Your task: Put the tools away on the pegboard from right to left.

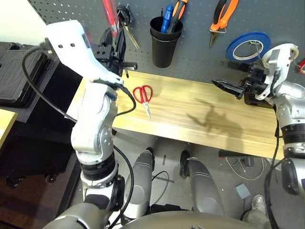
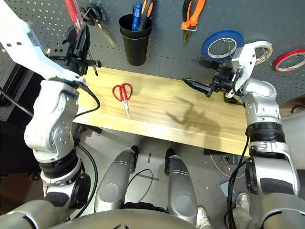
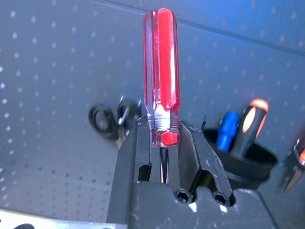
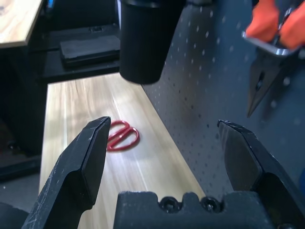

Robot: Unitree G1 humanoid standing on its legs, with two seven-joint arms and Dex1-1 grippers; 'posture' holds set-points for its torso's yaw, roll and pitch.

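My left gripper (image 3: 161, 138) is shut on the shaft of the slim red-handled screwdriver (image 3: 161, 71), holding it upright in front of the pegboard (image 1: 200, 62) at its left end (image 1: 110, 16). The small red-handled scissors (image 1: 144, 95) lie flat on the wooden table, left of centre. On the pegboard, the orange-and-black pliers (image 1: 221, 16) hang at the upper right. The thin red tape ring (image 2: 290, 59) hangs at the far right. My right gripper (image 1: 228, 87) hovers open and empty above the table's right end, pointing left along the board.
A black cup (image 1: 164, 40) holding blue and orange-handled tools hangs mid-board. Black-handled scissors (image 1: 126, 21) hang just right of the screwdriver. A blue tape roll (image 1: 248, 46) hangs beside my right wrist. The wooden table (image 1: 190, 114) has bare surface between the scissors and my right gripper.
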